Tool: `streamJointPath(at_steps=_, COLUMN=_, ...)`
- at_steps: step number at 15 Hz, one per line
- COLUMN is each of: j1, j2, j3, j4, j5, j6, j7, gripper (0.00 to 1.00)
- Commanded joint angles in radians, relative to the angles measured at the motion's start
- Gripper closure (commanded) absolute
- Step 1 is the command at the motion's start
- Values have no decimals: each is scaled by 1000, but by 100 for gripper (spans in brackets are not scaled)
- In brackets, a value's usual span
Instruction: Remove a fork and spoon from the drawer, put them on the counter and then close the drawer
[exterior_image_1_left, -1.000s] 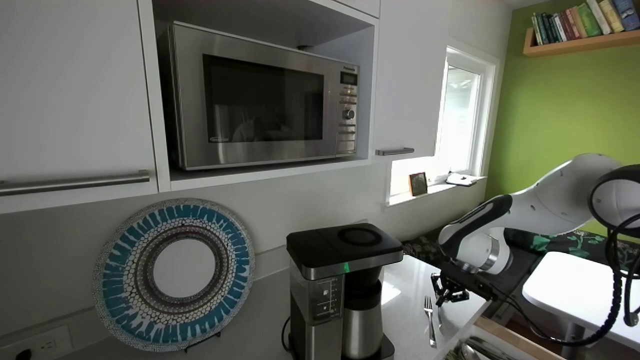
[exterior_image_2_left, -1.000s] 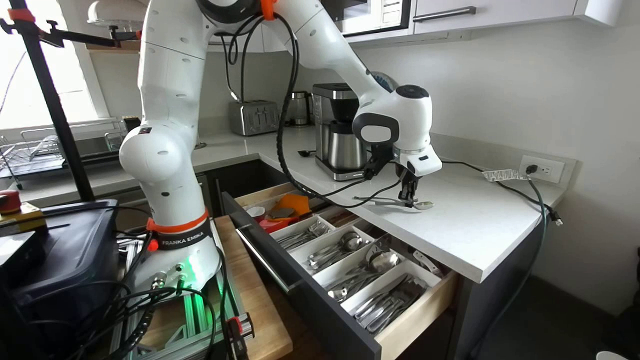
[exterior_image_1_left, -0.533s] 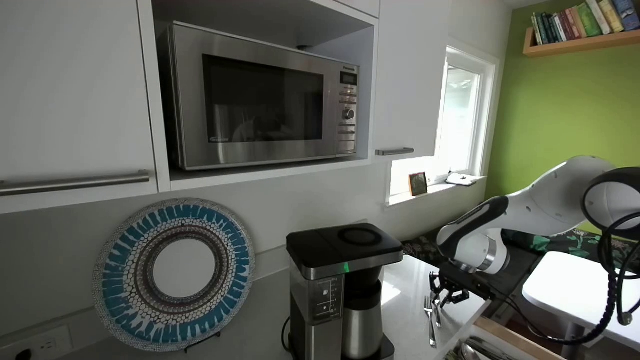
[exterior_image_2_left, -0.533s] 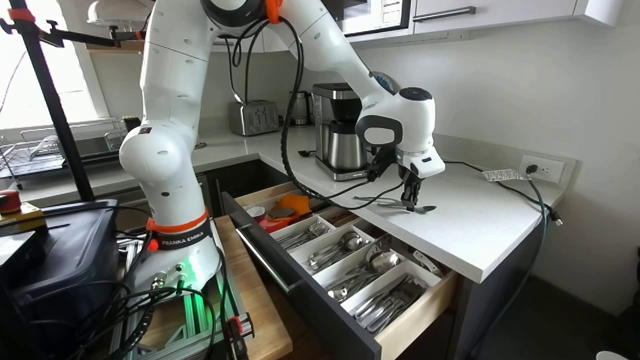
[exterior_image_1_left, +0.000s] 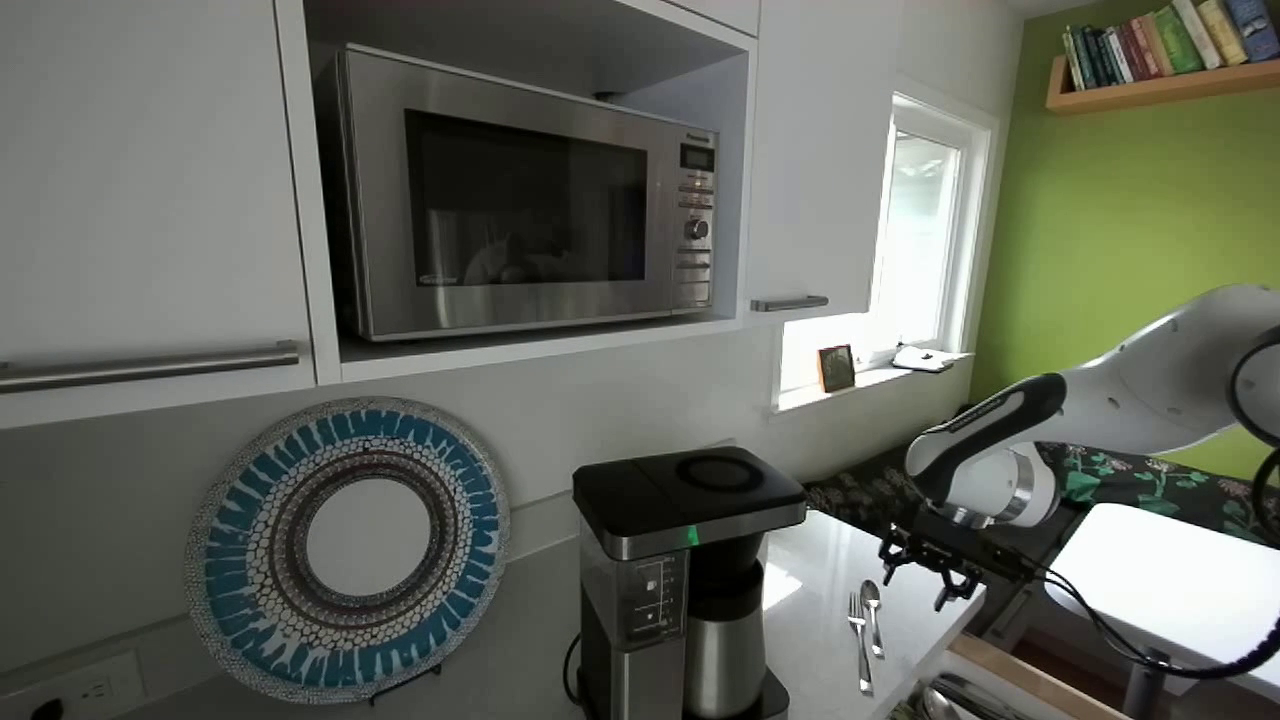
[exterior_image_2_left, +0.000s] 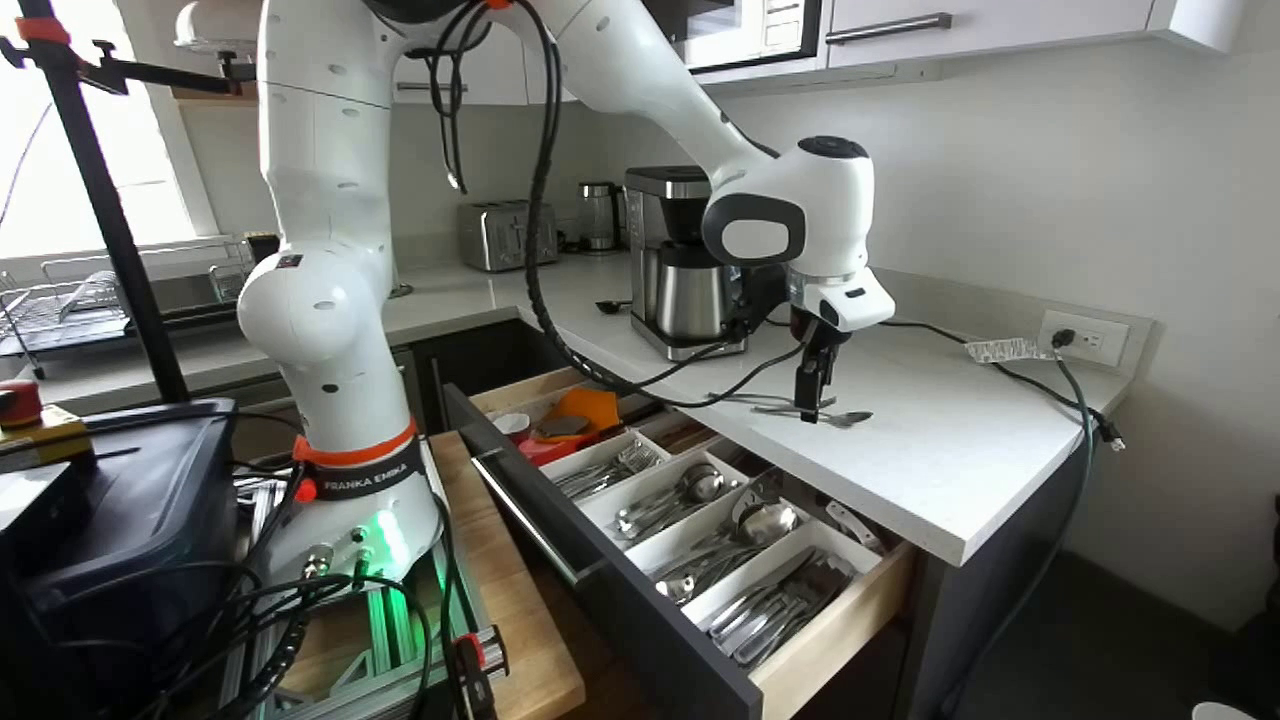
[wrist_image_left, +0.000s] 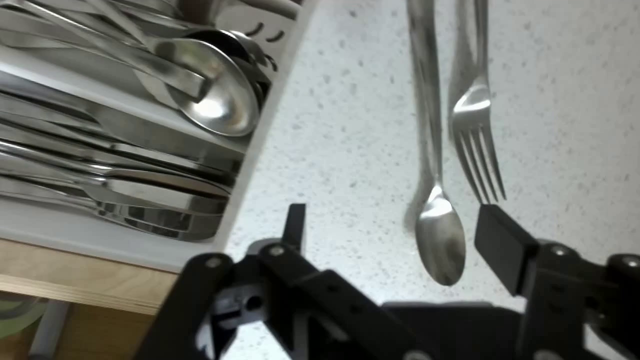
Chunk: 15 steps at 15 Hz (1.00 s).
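The fork (wrist_image_left: 475, 110) and the spoon (wrist_image_left: 440, 245) lie side by side on the white speckled counter (wrist_image_left: 345, 140). In an exterior view both the spoon (exterior_image_1_left: 873, 612) and the fork (exterior_image_1_left: 861, 648) show uncovered beside the coffee maker. My gripper (wrist_image_left: 395, 220) is open, its fingers wide apart, with nothing held. It hangs a little above the counter (exterior_image_2_left: 920, 450); in the wrist view the spoon's bowl appears between the fingers, below them. The drawer (exterior_image_2_left: 620, 590) is pulled out under the counter edge, its dark front and pale wooden side visible, with white trays of cutlery inside.
A coffee maker (exterior_image_2_left: 690, 290) stands on the counter behind the arm. A power cord (exterior_image_2_left: 935, 333) runs along the back wall to an outlet (exterior_image_2_left: 1085, 338). The gripper's cable (exterior_image_2_left: 545, 250) loops over the drawer. A wooden board (exterior_image_2_left: 500, 580) lies by the robot base.
My gripper has spread its fingers and let go of the spoon, which now rests flat on the counter. The gripper has lifted and drawn back from the spoon toward the drawer side.
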Motion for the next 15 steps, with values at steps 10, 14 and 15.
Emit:
streamJointPath(at_steps=10, j1=-51, j2=-316, j3=-79, j4=-287, j5=-346, j6=-291, j7=-287, gripper=0)
streamJointPath(at_steps=14, j1=-49, j2=-351, j3=-81, j4=-312, j5=-368, j6=-304, j7=-350, gripper=0)
streamJointPath(at_steps=15, j1=-53, j2=-374, j3=-87, j4=-325, j5=-382, j6=-317, j7=-394, gripper=0)
